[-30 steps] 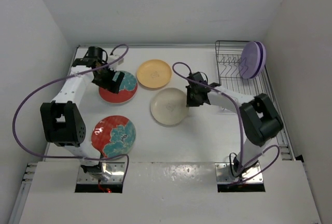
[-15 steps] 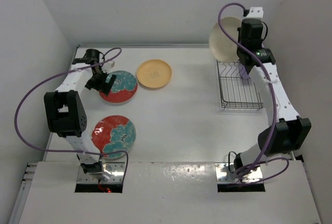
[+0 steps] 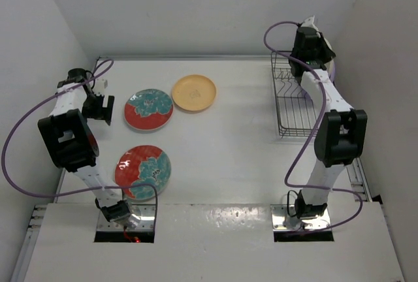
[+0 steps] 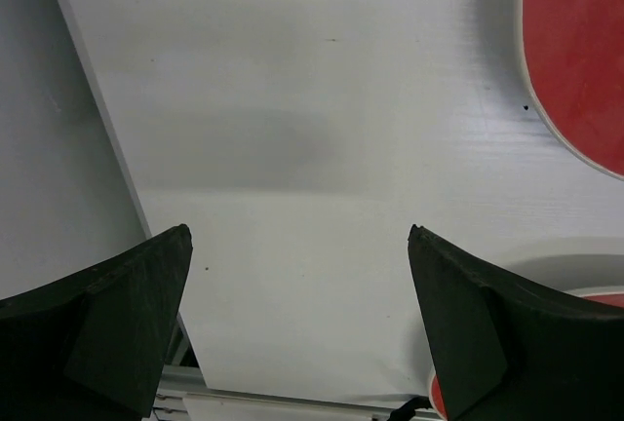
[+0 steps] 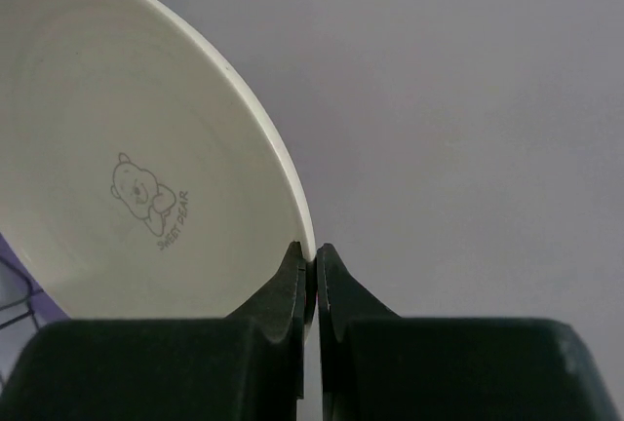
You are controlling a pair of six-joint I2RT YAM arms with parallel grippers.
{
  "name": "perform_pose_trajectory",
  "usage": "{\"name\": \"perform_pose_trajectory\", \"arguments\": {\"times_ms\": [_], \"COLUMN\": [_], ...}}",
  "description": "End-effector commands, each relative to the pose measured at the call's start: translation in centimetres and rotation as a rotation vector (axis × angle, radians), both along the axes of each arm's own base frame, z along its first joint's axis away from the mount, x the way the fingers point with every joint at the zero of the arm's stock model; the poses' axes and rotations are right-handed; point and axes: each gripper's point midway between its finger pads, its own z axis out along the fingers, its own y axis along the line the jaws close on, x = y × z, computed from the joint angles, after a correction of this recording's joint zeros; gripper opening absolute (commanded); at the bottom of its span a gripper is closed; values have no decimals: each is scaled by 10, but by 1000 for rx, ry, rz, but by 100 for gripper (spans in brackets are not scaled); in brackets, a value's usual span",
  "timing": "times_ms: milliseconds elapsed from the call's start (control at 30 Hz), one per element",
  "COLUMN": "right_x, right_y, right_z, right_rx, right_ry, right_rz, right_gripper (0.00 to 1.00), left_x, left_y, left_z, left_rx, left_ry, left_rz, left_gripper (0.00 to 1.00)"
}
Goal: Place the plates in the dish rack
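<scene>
Plate (image 5: 146, 177) pinched in right hand (image 5: 310, 270), lowered, perhaps into rack (image 3: 297, 115), left hand (image 4: 299, 236) spread

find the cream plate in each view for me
right wrist: cream plate fills the upper left, its rim pinched in the right gripper.
top external: cannot make it out; the gripper, at the far end of the rack, hides it.
left wrist: not in it.
shared landmark: the right gripper, seen in the top and right wrist views.
</scene>
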Motion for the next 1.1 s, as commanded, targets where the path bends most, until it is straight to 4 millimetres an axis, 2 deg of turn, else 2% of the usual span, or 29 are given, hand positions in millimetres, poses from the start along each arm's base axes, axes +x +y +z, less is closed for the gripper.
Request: {"name": "perform_pose_trajectory", "arguments": {"times_ms": [0, 100, 167, 200, 267, 300, 467, 800, 833, 933, 1033, 1067], "right_x": [-4, -1, 3, 5, 6, 7, 2, -10, -10, -9, -8, -9], "right_y": [-10, -7, -2, 2, 6, 10, 18, 31, 34, 43, 45, 46], "right_z": [48, 50, 42, 47, 29, 30, 0, -52, -65, -83, -85, -88], "right_rx": [-121, -150, -155, -175, -199, -233, -284, -246, -238, -176, -122, -107], "right_ry": [-132, -128, -120, -136, -95, -87, -25, 28, 81, 114, 86, 103], "right_rz": [-92, -92, -82, -76, -85, -90, -117, -130, -113, -72, -75, -78], "right_gripper": [0, 0, 0, 0, 0, 0, 0, 0, 0, 0, 6, 13], "left_x": [14, 14, 15, 15, 18, 18, 20, 18, 18, 21, 24, 24], "left_y": [3, 2, 0, 0, 0, -1, -4, -6, -6, -5, -5, -5], "left_z": [10, 10, 6, 6, 6, 6, 6, 5, 5, 8, 11, 11], "left_rx": [-21, -29, -40, -40, -49, -52, -66, -76, -76, -72, -76, -76], "left_ry": [-54, -57, -52, -52, -57, -58, -64, -58, -58, -67, -78, -78], "left_rz": [4, 1, -2, -2, -6, 2, -13, -25, -25, -26, -30, -30], "left_gripper": [97, 97, 97, 97, 97, 97, 97, 97, 97, 97, 97, 97]}}
